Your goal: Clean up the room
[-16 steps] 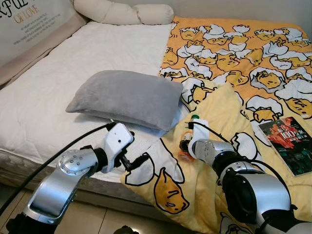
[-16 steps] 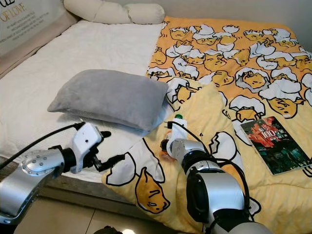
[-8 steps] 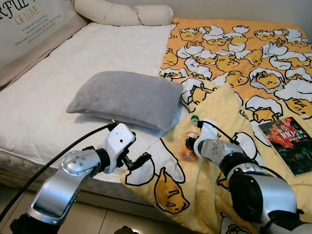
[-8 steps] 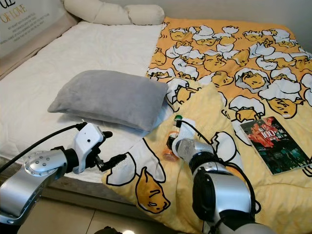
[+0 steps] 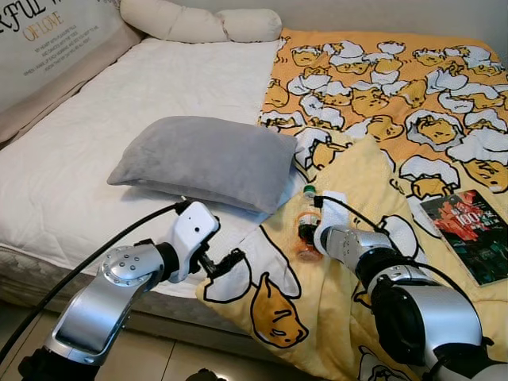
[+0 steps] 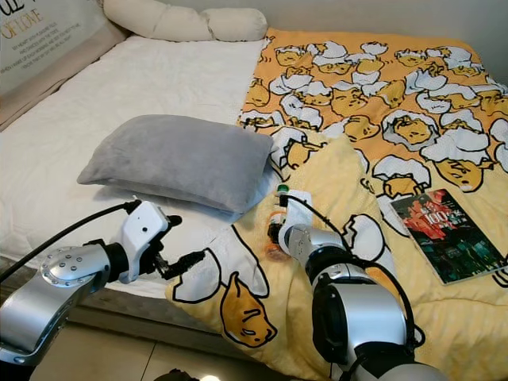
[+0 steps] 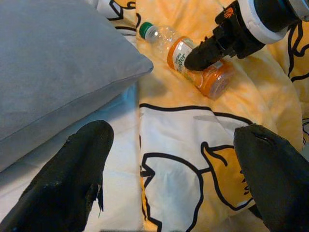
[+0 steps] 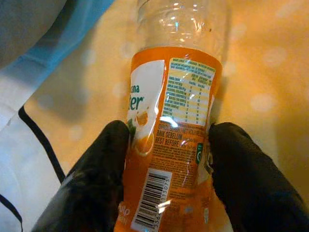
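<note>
Right wrist view: the right gripper (image 8: 166, 181) is closed around the bottle (image 8: 171, 125), one black finger pressed on each side of its orange label, near the lower half of the body. The grip is set across the width, so the bottle can probably be lifted without rolling. The bottle is lying on its side on the blanket (image 5: 381, 151), its green cap (image 7: 146, 29) turned toward the pillow (image 5: 206, 159). The upper part of the bottle is seen to be clear and seemingly empty; orange is seen only toward the base, and whether that is drink or just the label cannot be told. The cap is on, so spillage is judged unlikely.

Just beside the bottle, on its cap side, the grey pillow is laid almost entirely on the white mattress (image 5: 119, 103), with only its end reaching the blanket's edge. Nearer the robot than the bottle, the left gripper (image 7: 176, 166) is held with its fingers spread wide and nothing between them, low over the blanket's hem at the bed edge, apparently kept ready rather than used. Well apart from the bottle, on the side away from the pillow, a book (image 5: 468, 230) is left flat on the blanket. A bolster (image 5: 198, 20) is placed at the far end of the mattress, well beyond the pillow.
</note>
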### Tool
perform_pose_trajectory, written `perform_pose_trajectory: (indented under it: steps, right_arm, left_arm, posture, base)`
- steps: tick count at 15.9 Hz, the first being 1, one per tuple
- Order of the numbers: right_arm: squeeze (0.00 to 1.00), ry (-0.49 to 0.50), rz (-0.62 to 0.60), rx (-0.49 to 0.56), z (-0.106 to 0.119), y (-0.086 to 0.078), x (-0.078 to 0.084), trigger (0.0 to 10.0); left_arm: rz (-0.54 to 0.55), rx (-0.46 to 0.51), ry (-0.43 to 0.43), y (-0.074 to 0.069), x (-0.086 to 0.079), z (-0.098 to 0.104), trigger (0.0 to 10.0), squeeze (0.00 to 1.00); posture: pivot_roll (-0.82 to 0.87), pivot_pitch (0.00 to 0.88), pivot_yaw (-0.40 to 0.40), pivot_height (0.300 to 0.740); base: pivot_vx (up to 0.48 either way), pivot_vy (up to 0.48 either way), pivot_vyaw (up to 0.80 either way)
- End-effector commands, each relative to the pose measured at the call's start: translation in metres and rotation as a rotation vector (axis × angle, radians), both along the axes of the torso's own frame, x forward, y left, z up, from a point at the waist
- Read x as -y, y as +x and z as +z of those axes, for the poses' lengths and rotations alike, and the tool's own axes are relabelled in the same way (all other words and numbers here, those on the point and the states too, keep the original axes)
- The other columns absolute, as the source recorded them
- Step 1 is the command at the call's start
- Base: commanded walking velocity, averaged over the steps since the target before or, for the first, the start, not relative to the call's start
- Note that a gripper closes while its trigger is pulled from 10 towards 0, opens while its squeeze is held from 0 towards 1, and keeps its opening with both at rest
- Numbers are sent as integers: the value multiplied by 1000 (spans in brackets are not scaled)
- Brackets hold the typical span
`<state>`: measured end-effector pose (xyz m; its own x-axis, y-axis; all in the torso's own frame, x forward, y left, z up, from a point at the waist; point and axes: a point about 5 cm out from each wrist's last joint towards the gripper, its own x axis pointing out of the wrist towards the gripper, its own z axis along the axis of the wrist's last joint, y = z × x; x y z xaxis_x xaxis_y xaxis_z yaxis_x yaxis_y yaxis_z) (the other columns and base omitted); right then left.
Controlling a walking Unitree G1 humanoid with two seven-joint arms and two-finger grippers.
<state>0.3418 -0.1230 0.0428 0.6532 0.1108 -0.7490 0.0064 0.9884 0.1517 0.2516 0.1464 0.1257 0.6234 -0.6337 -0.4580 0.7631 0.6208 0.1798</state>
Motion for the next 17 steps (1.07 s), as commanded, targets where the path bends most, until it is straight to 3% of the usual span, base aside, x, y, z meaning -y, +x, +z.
perform_pose_trajectory:
  steps: [1, 6, 7, 11, 12, 13, 14, 17]
  right_arm:
    - [1000, -32, 12, -12, 4, 2, -1, 10000]
    - [1000, -117, 65, -33, -2, -3, -4, 10000]
    - [0, -127, 80, -39, -3, -4, -6, 10000]
    - [0, -44, 66, -56, -8, -8, -16, 10000]
    - [0, -46, 89, -65, -10, -11, -19, 8863]
    - [0, -58, 94, -78, -14, -14, -19, 1765]
    - [0, -52, 81, -89, -16, -15, -19, 0]
    - [0, -61, 66, -116, -20, -19, -18, 0]
  left_arm:
    - [-2, 13, 0, 1, -3, 6, 10000, 0]
    - [-22, -2, 9, -8, -2, 4, 10000, 0]
    - [-24, -2, 10, -8, -2, 4, 10000, 0]
    - [-19, -7, 21, -7, -3, 3, 10000, 0]
    - [-19, -9, 21, -8, -2, 3, 10000, 0]
    - [-20, -12, 23, -9, -2, 2, 10000, 0]
    - [-21, -15, 23, -9, -2, 2, 10000, 0]
    - [-22, -20, 26, -8, -2, 3, 10000, 0]
  posture:
    - [96, 0, 40, 740]
    - [122, 13, 34, 740]
    - [125, 15, 33, 740]
    - [129, 28, 33, 740]
    - [131, 37, 35, 740]
    - [135, 44, 36, 740]
    - [135, 46, 37, 740]
    - [139, 55, 42, 740]
  base:
    - [0, 0, 0]
    - [0, 0, 0]
    - [0, 0, 0]
    - [0, 0, 0]
    - [0, 0, 0]
    - [0, 0, 0]
    - [0, 0, 0]
    - [0, 0, 0]
